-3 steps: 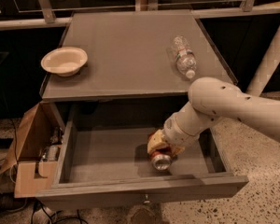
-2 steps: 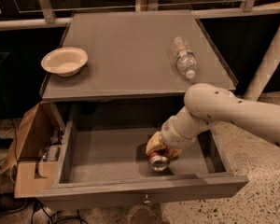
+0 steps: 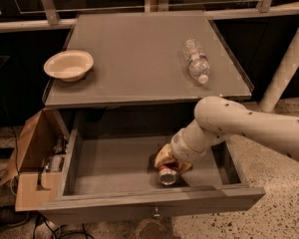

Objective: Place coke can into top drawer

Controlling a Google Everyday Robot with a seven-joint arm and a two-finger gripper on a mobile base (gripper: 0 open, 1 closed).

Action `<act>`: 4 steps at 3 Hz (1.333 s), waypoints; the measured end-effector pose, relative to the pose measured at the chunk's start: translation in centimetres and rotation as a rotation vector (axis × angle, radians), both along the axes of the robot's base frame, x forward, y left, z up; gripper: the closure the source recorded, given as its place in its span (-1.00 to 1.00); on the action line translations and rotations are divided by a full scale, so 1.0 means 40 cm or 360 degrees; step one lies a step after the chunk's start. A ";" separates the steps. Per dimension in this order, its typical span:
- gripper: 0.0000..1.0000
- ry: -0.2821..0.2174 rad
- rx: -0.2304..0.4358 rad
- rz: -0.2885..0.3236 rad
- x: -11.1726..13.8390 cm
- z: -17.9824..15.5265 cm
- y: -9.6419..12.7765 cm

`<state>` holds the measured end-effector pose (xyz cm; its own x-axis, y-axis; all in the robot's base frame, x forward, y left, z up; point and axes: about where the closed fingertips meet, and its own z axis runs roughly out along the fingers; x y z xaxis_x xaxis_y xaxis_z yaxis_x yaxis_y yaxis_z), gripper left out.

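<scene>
The top drawer [image 3: 114, 163] is pulled out below the cabinet top, its flat bottom showing. The coke can [image 3: 167, 174], red with a silver end facing me, lies low in the drawer near the front panel, right of centre. My gripper [image 3: 168, 164] reaches down into the drawer from the right and sits right over the can, its tan fingers around the can's upper part. The white arm hides the far end of the can.
A clear plastic water bottle [image 3: 196, 59] lies on the cabinet top [image 3: 139, 59] at the right. A cream bowl [image 3: 68, 64] stands at its left edge. An open cardboard box [image 3: 32, 163] with items sits on the floor at the left. A pale post [image 3: 289, 59] stands at the right.
The arm's elbow has drifted slightly left and down. The gripper and the can have moved down and slightly left in the drawer.
</scene>
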<state>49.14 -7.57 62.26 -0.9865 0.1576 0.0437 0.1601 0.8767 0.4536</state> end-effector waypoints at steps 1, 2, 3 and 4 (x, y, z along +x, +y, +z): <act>0.62 0.0000 0.0000 0.0000 0.000 0.000 0.000; 0.15 0.0000 0.0000 0.0000 0.000 0.000 0.000; -0.31 0.0000 0.0000 0.0000 0.000 0.000 0.000; -0.77 0.0000 0.0000 0.0000 0.000 0.000 0.000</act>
<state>49.14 -7.56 62.26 -0.9866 0.1574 0.0438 0.1600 0.8768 0.4535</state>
